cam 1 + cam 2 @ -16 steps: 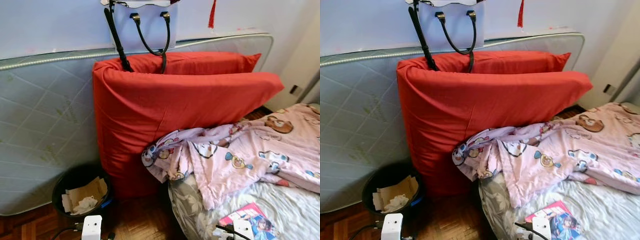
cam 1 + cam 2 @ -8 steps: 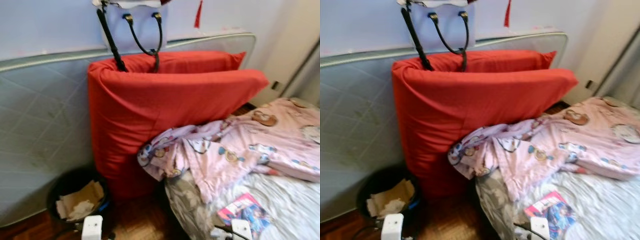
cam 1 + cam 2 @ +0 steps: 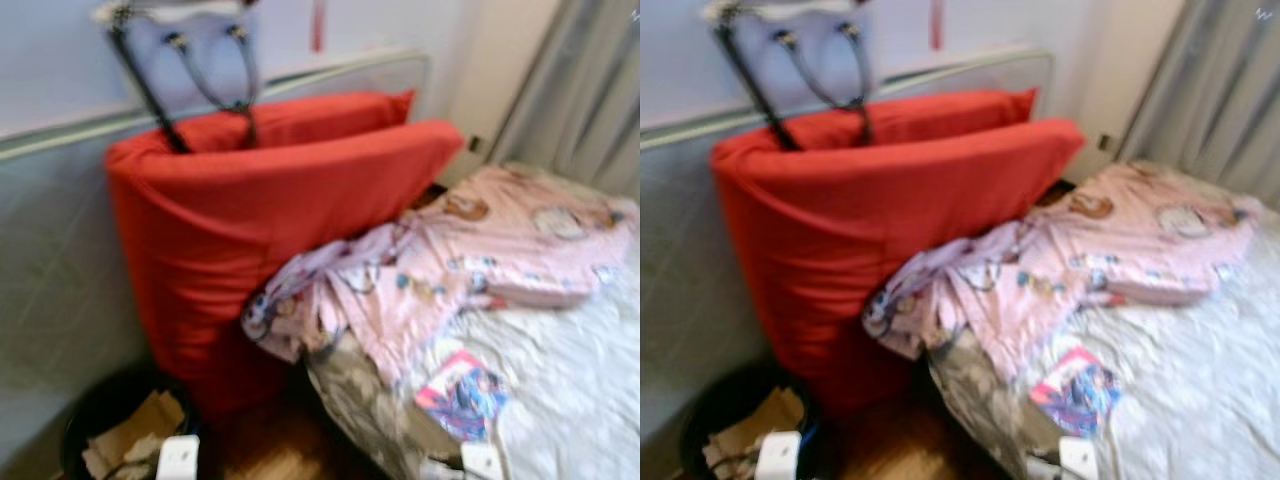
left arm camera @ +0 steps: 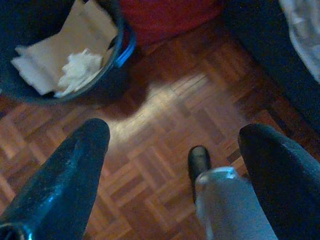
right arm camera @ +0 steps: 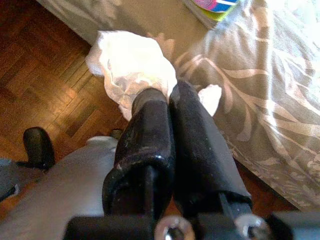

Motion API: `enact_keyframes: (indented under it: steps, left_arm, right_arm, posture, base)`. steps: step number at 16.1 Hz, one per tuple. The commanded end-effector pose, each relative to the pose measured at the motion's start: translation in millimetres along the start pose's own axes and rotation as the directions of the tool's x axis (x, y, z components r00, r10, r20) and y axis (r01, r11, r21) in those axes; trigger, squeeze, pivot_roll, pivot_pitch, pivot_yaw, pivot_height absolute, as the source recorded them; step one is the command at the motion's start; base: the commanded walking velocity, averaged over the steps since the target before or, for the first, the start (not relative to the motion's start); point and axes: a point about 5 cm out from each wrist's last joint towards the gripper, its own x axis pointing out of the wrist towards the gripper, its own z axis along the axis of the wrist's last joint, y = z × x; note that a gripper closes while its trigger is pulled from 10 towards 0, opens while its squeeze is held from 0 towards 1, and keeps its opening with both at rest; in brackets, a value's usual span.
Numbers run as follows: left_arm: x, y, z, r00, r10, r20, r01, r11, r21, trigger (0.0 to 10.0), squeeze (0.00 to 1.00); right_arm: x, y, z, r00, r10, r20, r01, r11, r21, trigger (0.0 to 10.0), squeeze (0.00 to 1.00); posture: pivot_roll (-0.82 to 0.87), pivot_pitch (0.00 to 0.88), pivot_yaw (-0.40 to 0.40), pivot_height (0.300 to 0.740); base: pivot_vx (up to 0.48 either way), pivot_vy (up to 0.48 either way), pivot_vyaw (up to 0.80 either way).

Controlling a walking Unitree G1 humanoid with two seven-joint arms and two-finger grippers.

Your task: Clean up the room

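A pink blanket (image 3: 470, 260) and magazine (image 3: 462, 395) lie on the bed (image 3: 570, 380).

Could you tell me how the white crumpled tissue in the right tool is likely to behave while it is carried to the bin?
The white tissue looks thin and crumpled, so it is probably very light and floppy. The right tool pinches one edge with fingers together, so the loose bulk may sway or tear free. Dropped into the black bin, it would likely settle softly on the cardboard.

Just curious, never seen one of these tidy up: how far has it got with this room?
Some paper already sits in the black bin. The right gripper is pinching a white tissue. Still out: the colourful magazine and crumpled pink blanket on the bed.
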Motion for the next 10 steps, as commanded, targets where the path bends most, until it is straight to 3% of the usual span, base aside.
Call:
enact_keyframes:
  steps: [1,10]
  left_arm:
    - [-2.3,5.4,-8.4,1.0,0.008,-0.03,-0.008,1.0,0.011,10.0,0.0]
    - [-1.5,4.8,-6.1,1.0,0.006,-0.026,-0.006,1.0,0.013,10.0,0.0]
  right_arm:
    - [0.3,2.8,0.6,1.0,0.007,-0.001,-0.007,1.0,0.003,10.0,0.0]
    - [0.2,3.4,0.2,1.0,0.005,0.002,-0.005,1.0,0.009,10.0,0.0]
  posture:
    - [-0.01,0.0,-0.044,0.74]
    - [-0.01,0.0,-0.042,0.74]
  base:
    - [0.0,0.24,0.0]
    - [0.0,0.243,0.0]
